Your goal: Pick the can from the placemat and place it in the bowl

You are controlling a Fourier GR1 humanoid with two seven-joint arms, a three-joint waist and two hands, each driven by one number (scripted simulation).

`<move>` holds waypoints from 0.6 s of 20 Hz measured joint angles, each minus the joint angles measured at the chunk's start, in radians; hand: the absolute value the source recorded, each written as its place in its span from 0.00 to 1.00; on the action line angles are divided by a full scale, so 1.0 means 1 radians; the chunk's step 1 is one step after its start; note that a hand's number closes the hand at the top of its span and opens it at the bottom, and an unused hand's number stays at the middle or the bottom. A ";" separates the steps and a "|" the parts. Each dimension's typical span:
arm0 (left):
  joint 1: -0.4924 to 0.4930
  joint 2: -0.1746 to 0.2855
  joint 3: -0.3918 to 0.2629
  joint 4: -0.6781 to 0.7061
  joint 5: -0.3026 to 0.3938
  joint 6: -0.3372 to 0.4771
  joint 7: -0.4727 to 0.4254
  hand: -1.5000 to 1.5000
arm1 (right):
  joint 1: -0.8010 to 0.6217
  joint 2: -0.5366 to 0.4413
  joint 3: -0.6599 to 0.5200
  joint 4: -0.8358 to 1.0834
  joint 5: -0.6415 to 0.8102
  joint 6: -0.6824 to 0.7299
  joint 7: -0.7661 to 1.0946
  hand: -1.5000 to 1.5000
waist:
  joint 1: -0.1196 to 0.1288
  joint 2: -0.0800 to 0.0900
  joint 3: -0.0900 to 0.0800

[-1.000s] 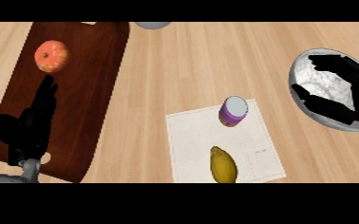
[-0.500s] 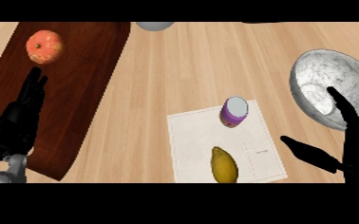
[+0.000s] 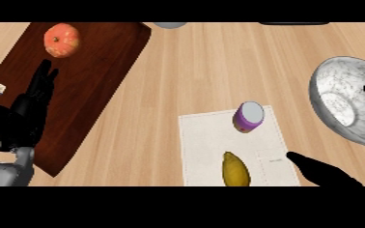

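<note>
Can (image 3: pixel 249 116) stands on placemat (image 3: pixel 206 145), 1 o'clock corner; bowl (image 3: pixel 329 84) at its 2 o'clock. Right hand (image 3: pixel 324 174) at can's 5 o'clock, apart, holding nothing; how far open, cannot tell. Left hand (image 3: pixel 28 113) flat-open, empty, 9 o'clock edge.

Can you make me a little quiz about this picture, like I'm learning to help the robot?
1. Fill in the gap: the can has a white top and a ____ body.
2. What lies near the can on the placemat? A) a yellow fruit B) a spoon C) a cup
3. True or false: the can is not yet in the bowl.

Key: 1 purple; 2 A; 3 true.
</note>
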 measured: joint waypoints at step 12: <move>-0.050 -0.023 -0.004 0.037 -0.009 -0.040 0.003 0.50 | -0.257 -0.012 -0.039 0.217 -0.314 0.330 0.085 0.00 | 0.035 0.010 0.001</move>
